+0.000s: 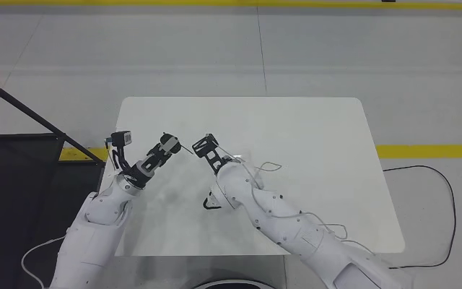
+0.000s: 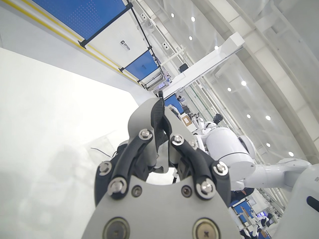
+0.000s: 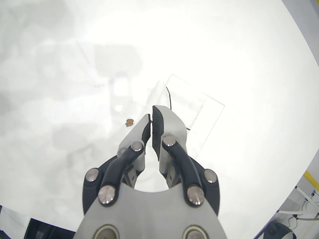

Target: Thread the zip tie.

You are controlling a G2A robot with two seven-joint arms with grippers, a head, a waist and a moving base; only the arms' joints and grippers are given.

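At the far left of the table point(image 1: 310, 130), the left gripper point(image 1: 170, 142) is clamped on one black end of the zip tie point(image 2: 160, 93), and a short stub pokes past its fingertips. Just to its right, the right gripper point(image 1: 206, 144) is closing on the thin strap. The strap looks slender and springy, so a slight misalignment between the grippers could make the tip buckle or miss the slot. The right wrist view makes out a clear tray point(image 3: 211, 115) and a brown speck point(image 3: 129, 122) on the table beneath, both too faint to tell from above. The top view shows instead that the grippers are close, with tips facing.
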